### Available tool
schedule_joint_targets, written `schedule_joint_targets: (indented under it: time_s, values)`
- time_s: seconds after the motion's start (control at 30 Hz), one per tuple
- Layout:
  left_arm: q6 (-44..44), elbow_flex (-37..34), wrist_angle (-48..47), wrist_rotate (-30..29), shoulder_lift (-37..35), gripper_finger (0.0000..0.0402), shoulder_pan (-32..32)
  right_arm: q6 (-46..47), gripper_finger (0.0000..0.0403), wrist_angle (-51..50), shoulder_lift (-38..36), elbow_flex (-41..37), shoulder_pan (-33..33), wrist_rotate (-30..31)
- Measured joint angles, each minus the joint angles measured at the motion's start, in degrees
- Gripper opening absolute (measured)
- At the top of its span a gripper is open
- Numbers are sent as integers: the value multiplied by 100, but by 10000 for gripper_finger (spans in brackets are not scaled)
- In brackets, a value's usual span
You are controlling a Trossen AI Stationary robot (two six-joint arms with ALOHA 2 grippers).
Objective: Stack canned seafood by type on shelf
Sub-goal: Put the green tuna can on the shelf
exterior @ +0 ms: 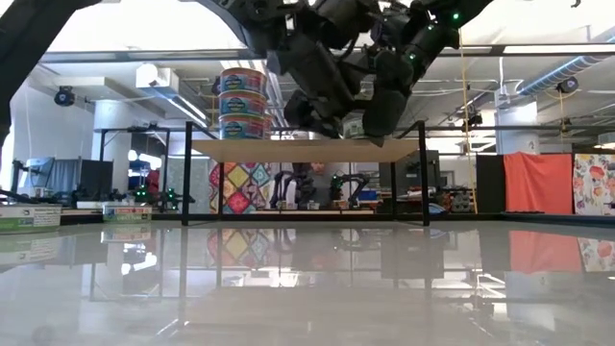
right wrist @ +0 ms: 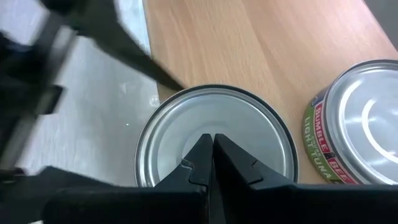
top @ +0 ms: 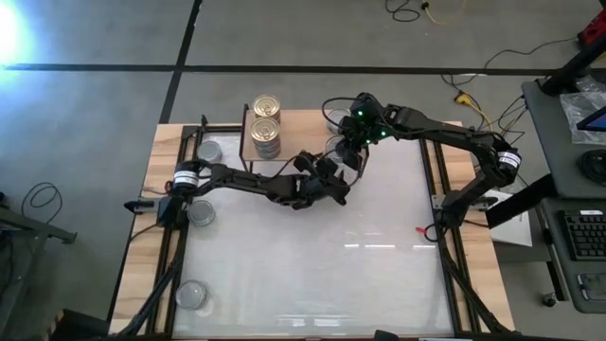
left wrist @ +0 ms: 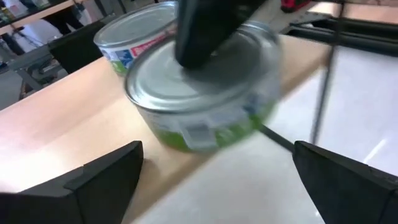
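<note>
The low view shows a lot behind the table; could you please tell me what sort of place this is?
Probably a robotics lab or workshop: exposed ceiling ducts, benches with other small robot arms, and a desk with a keyboard beside the table.

"BUMBLE BEE LIGHT TUNA" — tin label

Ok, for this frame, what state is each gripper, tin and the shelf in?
Left gripper: open, at the shelf's edge, facing the silver-lidded green-label tin.
Right gripper: shut, tips pressing that tin's lid.
Silver-lidded green-label tin: upright at the shelf's edge.
Second silver-lidded tin: upright beside it.
Gold-lidded tin stack: upright on the shelf.
Light wooden shelf: level.
</note>
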Motion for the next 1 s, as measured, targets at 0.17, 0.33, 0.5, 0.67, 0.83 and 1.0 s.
schedule_joint_targets:
  time_s: [0.17, 0.33, 0.5, 0.67, 0.83, 1.0]
  values:
    - [-15, -4, -269, -1, -223, 397, -298, 0, 13, -2, 0, 1, 0, 11]
    - [-340, -4, -844, -57, -437, 393, -830, 166, 13, 4, -28, 49, 0, 26]
    - [-1157, -4, -1805, -676, -634, 388, -1646, 173, 13, -150, -111, 275, 40, 70]
    - [-2347, -4, -3123, -949, -739, 381, -2522, -185, 13, -241, -336, 523, 140, -429]
    - [-3122, -7, -3860, -1279, -711, 379, -3192, -206, 13, -103, -264, 450, 205, -867]
    - [-3516, -9, -4002, -1516, -709, 379, -3444, -148, 13, 156, -63, 418, 244, -868]
